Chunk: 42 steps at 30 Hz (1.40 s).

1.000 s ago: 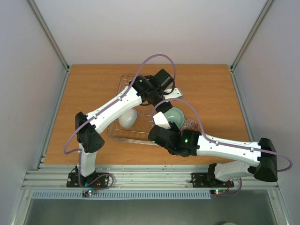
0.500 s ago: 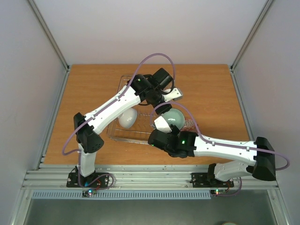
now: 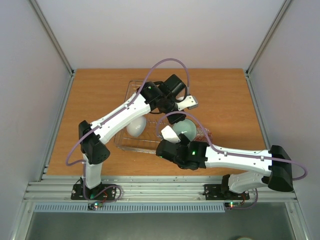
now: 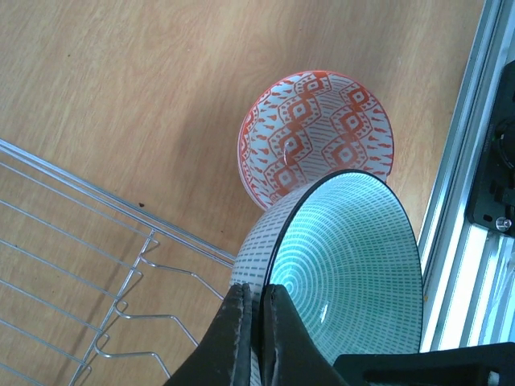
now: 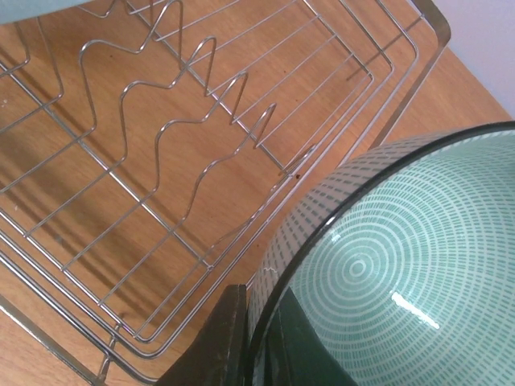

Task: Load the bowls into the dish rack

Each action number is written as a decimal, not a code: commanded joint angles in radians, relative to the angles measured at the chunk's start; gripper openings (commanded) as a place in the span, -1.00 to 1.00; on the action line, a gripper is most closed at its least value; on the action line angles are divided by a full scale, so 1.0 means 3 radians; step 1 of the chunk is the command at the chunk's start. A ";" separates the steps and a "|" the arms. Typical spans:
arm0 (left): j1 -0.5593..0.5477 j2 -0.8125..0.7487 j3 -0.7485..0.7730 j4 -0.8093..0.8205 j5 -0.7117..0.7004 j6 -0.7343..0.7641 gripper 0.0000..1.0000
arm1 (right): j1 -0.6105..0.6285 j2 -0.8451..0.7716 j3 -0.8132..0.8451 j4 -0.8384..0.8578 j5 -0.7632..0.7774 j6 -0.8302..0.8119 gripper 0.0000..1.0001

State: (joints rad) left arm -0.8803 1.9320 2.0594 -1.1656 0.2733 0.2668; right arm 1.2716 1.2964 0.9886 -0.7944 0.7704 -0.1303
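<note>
A pale green bowl (image 3: 185, 128) with a dark rim hangs just right of the dish rack (image 3: 131, 86). Both grippers are shut on its rim. My left gripper (image 3: 176, 115) reaches over the rack and pinches the rim (image 4: 257, 293) of the green bowl (image 4: 346, 257). My right gripper (image 3: 170, 136) clamps the rim (image 5: 257, 322) of the same bowl (image 5: 402, 265) from the near side. A white bowl (image 3: 136, 126) stands in the rack. An orange patterned bowl (image 4: 318, 137) sits on the table beyond the green one, mostly hidden in the top view.
The rack's wire prongs (image 5: 161, 161) lie just left of the held bowl, and its corner (image 4: 121, 305) is close by. The metal rail of the table's edge (image 4: 475, 161) runs beside the orange bowl. Purple cables loop over both arms.
My left wrist has turned, its white mount swinging right. My right arm has drawn slightly left and nearer. The green bowl has shifted a little toward the near edge, held throughout.
</note>
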 commanded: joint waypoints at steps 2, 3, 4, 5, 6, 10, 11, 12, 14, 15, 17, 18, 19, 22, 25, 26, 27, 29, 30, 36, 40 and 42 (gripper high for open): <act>0.0035 -0.0292 -0.0061 -0.0029 0.0111 -0.0131 -0.99 | -0.0072 -0.0147 -0.0097 -0.0069 0.0199 0.0232 -0.98; 0.0032 -0.0296 -0.0061 -0.0013 0.0079 -0.0133 -0.99 | -0.0067 -0.0164 -0.0100 -0.0064 0.0199 0.0227 -0.98; 0.0031 -0.0305 -0.0062 0.0000 0.0035 -0.0138 -0.98 | -0.0065 -0.0187 -0.0109 -0.0066 0.0198 0.0224 -0.98; 0.0035 -0.0319 -0.0062 0.0030 -0.0034 -0.0142 -0.83 | -0.0058 -0.0207 -0.0114 -0.0071 0.0202 0.0228 -0.98; 0.0035 -0.0346 -0.0059 0.0074 -0.0120 -0.0143 -0.52 | -0.0048 -0.0239 -0.0121 -0.0072 0.0199 0.0229 -0.98; 0.0123 -0.0469 -0.0064 0.0302 -0.0352 -0.0236 0.27 | -0.0041 -0.0440 -0.0197 0.0083 0.0108 0.0162 -0.98; 0.0155 -0.0488 -0.0044 0.0323 -0.0387 -0.0260 0.33 | -0.0041 -0.0515 -0.0231 0.0171 0.0058 0.0115 -0.98; 0.0198 -0.0500 -0.0029 0.0345 -0.0424 -0.0280 0.38 | -0.0041 -0.0610 -0.0265 0.0255 0.0011 0.0072 -0.98; 0.0289 -0.0533 -0.0021 0.0382 -0.0465 -0.0315 0.43 | -0.0041 -0.0752 -0.0328 0.0412 -0.0066 -0.0014 -0.98; 0.0342 -0.0549 -0.0027 0.0395 -0.0466 -0.0325 0.44 | -0.0041 -0.0810 -0.0361 0.0495 -0.0099 -0.0061 -0.98; 0.0453 -0.0596 -0.0049 0.0424 -0.0441 -0.0353 0.46 | -0.0041 -0.0916 -0.0403 0.0667 -0.0224 -0.0181 -0.97; 0.0508 -0.0626 -0.0068 0.0443 -0.0425 -0.0369 0.46 | -0.0041 -0.0970 -0.0421 0.0764 -0.0331 -0.0243 -0.98; 0.0557 -0.0660 -0.0102 0.0463 -0.0407 -0.0376 0.46 | -0.0041 -0.1032 -0.0442 0.0879 -0.0463 -0.0301 -0.98; 0.0686 -0.0780 -0.0242 0.0541 -0.0376 -0.0398 0.47 | -0.0071 -0.1264 -0.0589 0.1344 -0.0989 -0.0455 -0.98; 0.0775 -0.0924 -0.0451 0.0651 -0.0351 -0.0404 0.48 | -0.0183 -0.1484 -0.0819 0.1838 -0.1608 -0.0473 -0.98; 0.0799 -0.0972 -0.0519 0.0691 -0.0349 -0.0404 0.48 | -0.0216 -0.1530 -0.0870 0.1982 -0.1788 -0.0463 -0.98; 0.0825 -0.1018 -0.0586 0.0725 -0.0346 -0.0404 0.50 | -0.0253 -0.1554 -0.0909 0.2156 -0.1937 -0.0450 -0.98; 0.0867 -0.1090 -0.0685 0.0778 -0.0332 -0.0409 0.53 | -0.0361 -0.1554 -0.0976 0.2396 -0.2255 -0.0413 -0.98; 0.0904 -0.1136 -0.0725 0.0802 -0.0315 -0.0411 0.54 | -0.0442 -0.1529 -0.1009 0.2539 -0.2487 -0.0377 -0.98; 0.0965 -0.1221 -0.0867 0.0863 -0.0205 -0.0459 0.55 | -0.1136 -0.1165 -0.1149 0.3447 -0.3711 0.0140 -0.98; 0.0972 -0.1248 -0.0923 0.0879 -0.0190 -0.0463 0.55 | -0.1535 -0.0762 -0.1219 0.4280 -0.4427 0.0679 -0.98; 0.0971 -0.1263 -0.0951 0.0893 -0.0175 -0.0456 0.56 | -0.1662 -0.0472 -0.1222 0.4690 -0.4715 0.0910 -0.98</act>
State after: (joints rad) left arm -0.5907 1.5822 1.7954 -0.9585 0.1967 0.1379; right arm 0.8345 1.0599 0.6250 0.2359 -0.3714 -0.0372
